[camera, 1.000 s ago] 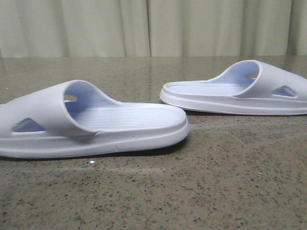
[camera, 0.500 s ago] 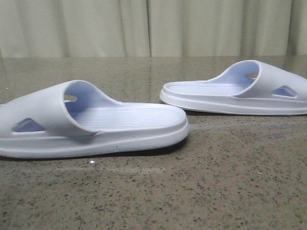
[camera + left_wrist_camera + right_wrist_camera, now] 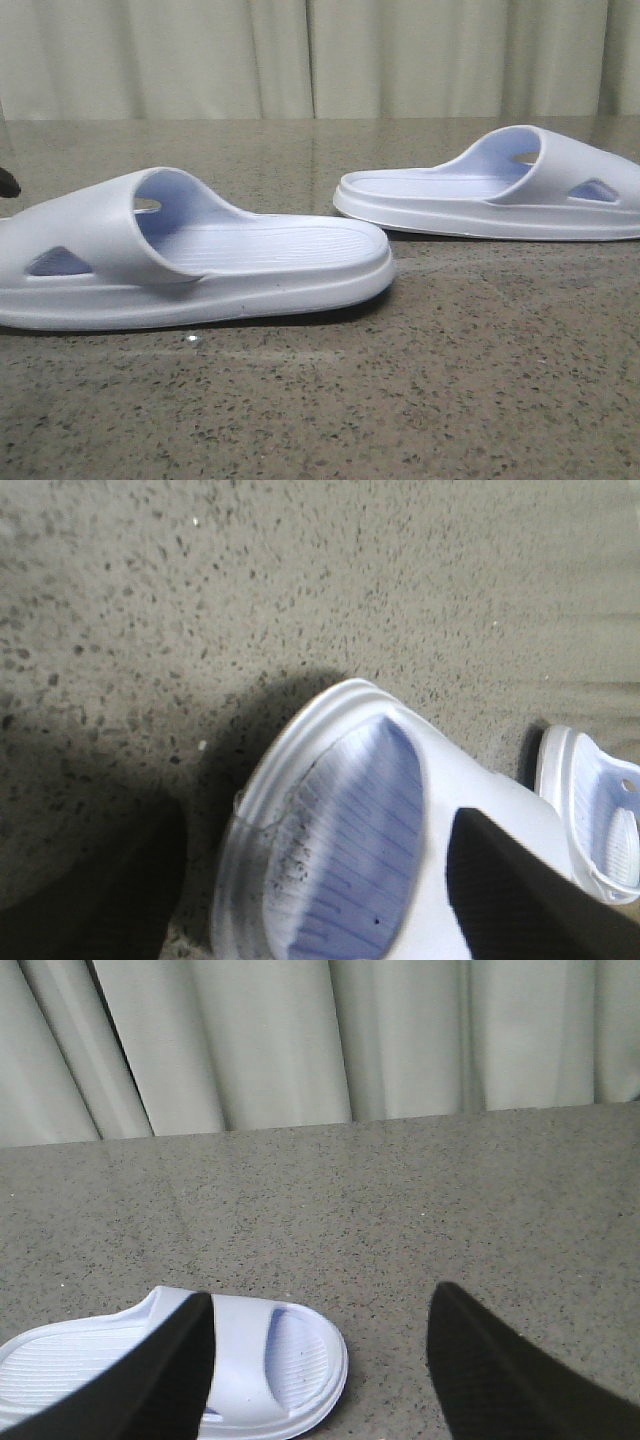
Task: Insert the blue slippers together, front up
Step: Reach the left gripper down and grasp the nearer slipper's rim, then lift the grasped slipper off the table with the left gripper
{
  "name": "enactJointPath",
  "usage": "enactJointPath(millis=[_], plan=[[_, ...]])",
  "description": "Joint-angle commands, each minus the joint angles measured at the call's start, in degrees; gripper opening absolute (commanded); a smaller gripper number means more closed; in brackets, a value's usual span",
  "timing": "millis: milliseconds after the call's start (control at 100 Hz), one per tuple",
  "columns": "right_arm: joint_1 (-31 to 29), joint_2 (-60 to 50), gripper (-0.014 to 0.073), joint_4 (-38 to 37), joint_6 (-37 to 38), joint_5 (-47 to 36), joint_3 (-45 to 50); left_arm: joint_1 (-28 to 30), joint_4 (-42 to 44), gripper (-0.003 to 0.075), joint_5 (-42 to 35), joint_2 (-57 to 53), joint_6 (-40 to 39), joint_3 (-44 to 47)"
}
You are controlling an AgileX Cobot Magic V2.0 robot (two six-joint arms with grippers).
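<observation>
Two pale blue slippers lie flat on the speckled stone table. The left slipper [image 3: 190, 255] is near the front and the right slipper [image 3: 490, 190] is farther back. My left gripper [image 3: 310, 900] is open over the left slipper's toe end [image 3: 340, 830], one finger on each side, touching nothing. A dark fingertip [image 3: 5, 182] of it shows at the front view's left edge. My right gripper [image 3: 320, 1370] is open above the right slipper's toe end [image 3: 290, 1360], holding nothing. The right slipper [image 3: 600, 820] also shows in the left wrist view.
The stone table [image 3: 450, 380] stretches bare in front of the slippers. A pale pleated curtain [image 3: 320, 55] hangs behind its far edge.
A dark fingertip of the left gripper has come into the front view at the left edge. Neither slipper has moved.
</observation>
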Motion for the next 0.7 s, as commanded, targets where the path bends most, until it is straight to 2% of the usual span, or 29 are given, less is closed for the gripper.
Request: enactJointPath(millis=[0, 470, 690], plan=[[-0.2, 0.9, 0.0391, 0.1, -0.1, -4.8, -2.1, -0.7, -0.9, 0.0410, 0.6, 0.3, 0.0, -0.9], [-0.2, 0.9, 0.0391, 0.1, -0.1, -4.1, -2.1, -0.7, -0.4, 0.0025, -2.9, 0.3, 1.6, -0.9], [-0.2, 0.9, 0.0391, 0.1, -0.1, -4.0, -2.1, -0.7, -1.1, 0.0018, -3.5, 0.2, 3.3, -0.9]])
